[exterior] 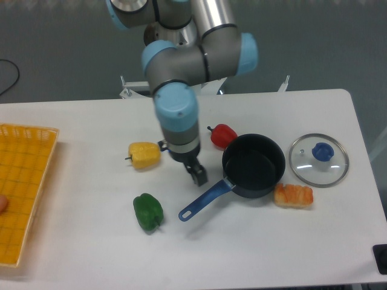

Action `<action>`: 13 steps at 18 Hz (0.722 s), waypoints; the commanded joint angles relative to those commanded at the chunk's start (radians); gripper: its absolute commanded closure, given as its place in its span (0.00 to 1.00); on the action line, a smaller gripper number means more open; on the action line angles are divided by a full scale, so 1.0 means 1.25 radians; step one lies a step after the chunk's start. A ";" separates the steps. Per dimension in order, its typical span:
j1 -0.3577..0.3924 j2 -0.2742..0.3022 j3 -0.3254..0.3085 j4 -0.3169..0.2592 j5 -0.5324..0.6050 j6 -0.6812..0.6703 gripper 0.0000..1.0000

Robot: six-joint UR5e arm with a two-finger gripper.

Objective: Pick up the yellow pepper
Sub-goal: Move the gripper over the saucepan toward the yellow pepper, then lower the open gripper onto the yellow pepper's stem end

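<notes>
**Gripper hangs between the yellow pepper and the pan**

The yellow pepper (144, 155) lies on its side on the white table (78, 130), left of centre, its short dark stem pointing left. Nothing touches it. Just to its right the arm's wrist comes down, and the gripper (195, 171) hangs well above the table, between the pepper and the blue saucepan (253, 165). Only one dark finger (199, 174) shows clearly, angled down and to the right; the other is mostly behind the wrist, but the jaws stand wide open. Nothing can be seen held in them.

The finger tip shows left of the upper end of the saucepan's blue handle (202, 200), which runs down and to the left from the pan. It does not touch the handle.

The red pepper (223, 135) lies just beside the pan's upper left rim, right of the wrist. The green pepper (148, 211) lies below the yellow one, well apart from it and left of the handle's end. A glass lid (318, 159) with a blue knob rests flat on the table, right of the pan. A piece of bread (294, 196) lies just below the pan's right side. A yellow tray (23, 181) sits at the table's left edge.
</notes>
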 joint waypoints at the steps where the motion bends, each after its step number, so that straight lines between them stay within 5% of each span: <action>1: -0.004 -0.006 -0.001 0.000 0.002 -0.005 0.00; 5: -0.065 -0.028 -0.025 0.006 0.009 -0.017 0.00; 13: -0.139 0.023 -0.083 0.006 0.048 -0.036 0.00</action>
